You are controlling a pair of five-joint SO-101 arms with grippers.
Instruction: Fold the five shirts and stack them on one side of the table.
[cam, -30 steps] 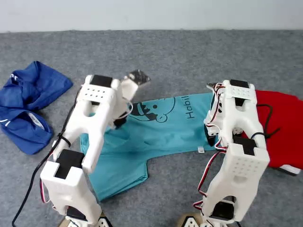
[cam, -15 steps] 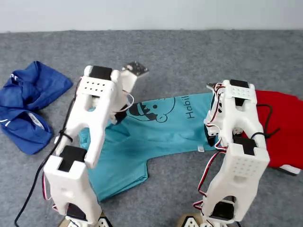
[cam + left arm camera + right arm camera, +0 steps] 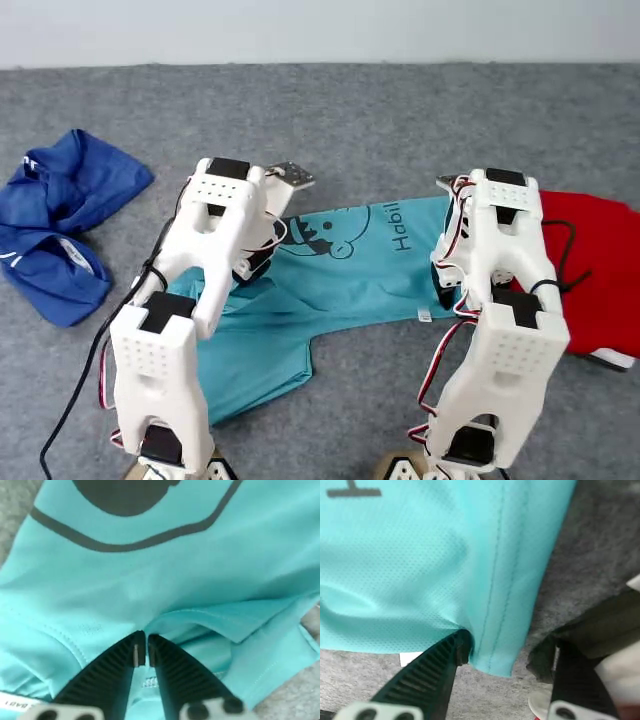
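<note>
The right arm (image 3: 505, 270) hides part of the red shirt (image 3: 600, 250) and teal shirt (image 3: 340, 285).

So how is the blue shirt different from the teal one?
The blue shirt is scrunched in a heap; the teal shirt lies spread mostly flat. The blue shirt sits off to one side, untouched; the teal shirt has the left gripper pinching its cloth. The teal shirt shows a big dark cartoon print; the blue shirt doesn't. Both lie on the grey table, neither neatly folded.
</note>
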